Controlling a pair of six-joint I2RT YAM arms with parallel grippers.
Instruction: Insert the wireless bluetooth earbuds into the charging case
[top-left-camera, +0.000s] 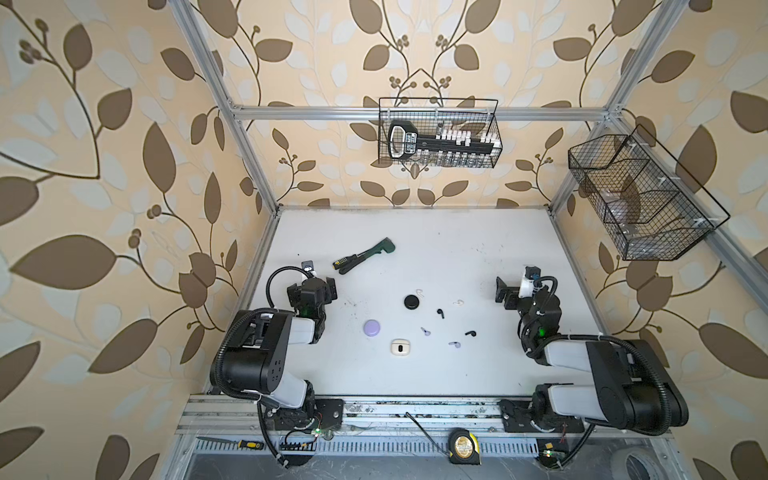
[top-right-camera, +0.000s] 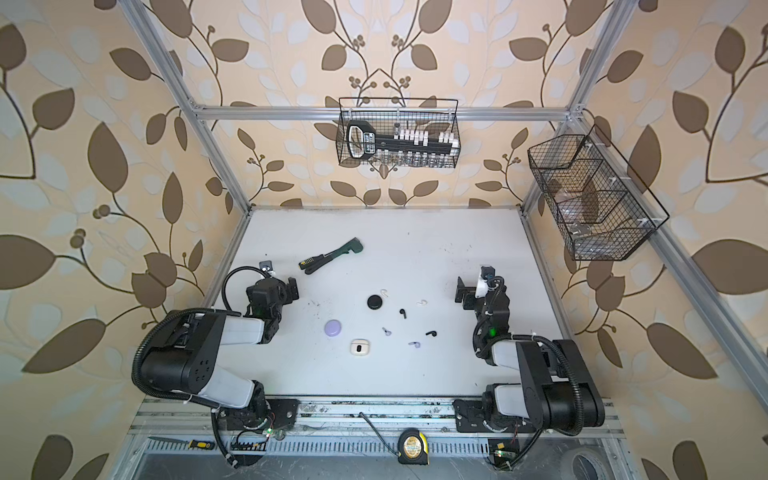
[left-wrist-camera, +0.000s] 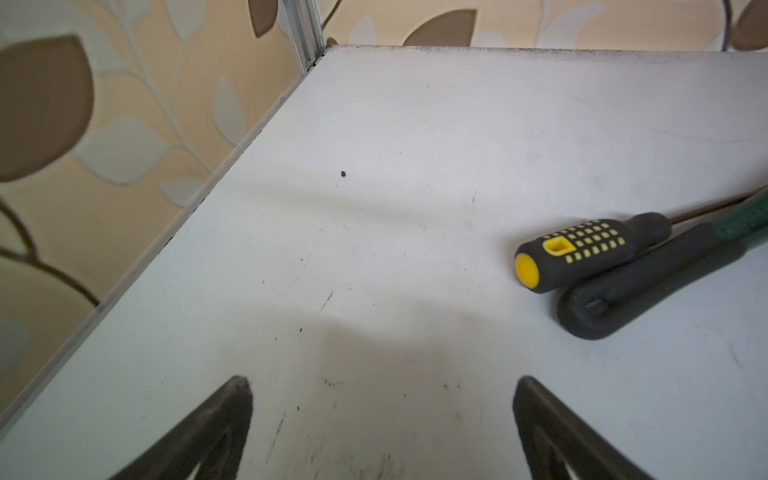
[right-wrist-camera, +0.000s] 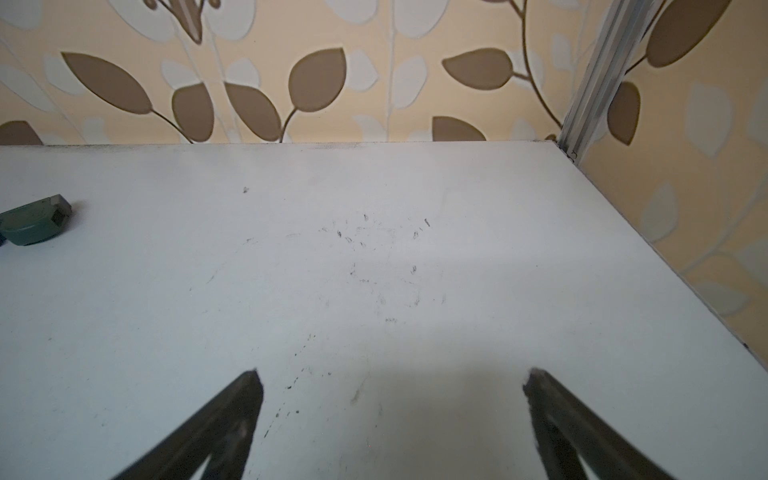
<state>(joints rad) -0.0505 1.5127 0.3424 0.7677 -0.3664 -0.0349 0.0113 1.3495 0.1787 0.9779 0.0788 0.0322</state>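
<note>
Six tiny earbuds lie loose mid-table in both top views: white ones (top-left-camera: 419, 292) (top-left-camera: 458, 302), black ones (top-left-camera: 439, 312) (top-left-camera: 470, 333) and lilac ones (top-left-camera: 424, 331) (top-left-camera: 454, 344). To their left sit a round black charging case (top-left-camera: 411, 301), a round lilac case (top-left-camera: 371, 328) and a white case (top-left-camera: 400, 346) (top-right-camera: 360, 347). My left gripper (top-left-camera: 312, 287) (left-wrist-camera: 382, 390) hovers open and empty left of the cases. My right gripper (top-left-camera: 506, 293) (right-wrist-camera: 392, 380) stands open and empty right of the earbuds. Neither wrist view shows earbuds or cases.
A yellow-and-black screwdriver (left-wrist-camera: 582, 249) and a green-handled tool (top-left-camera: 370, 252) lie behind the left gripper. Wire baskets hang on the back rail (top-left-camera: 438, 133) and the right rail (top-left-camera: 640, 199). A tape measure (top-left-camera: 464, 445) rests on the front rail.
</note>
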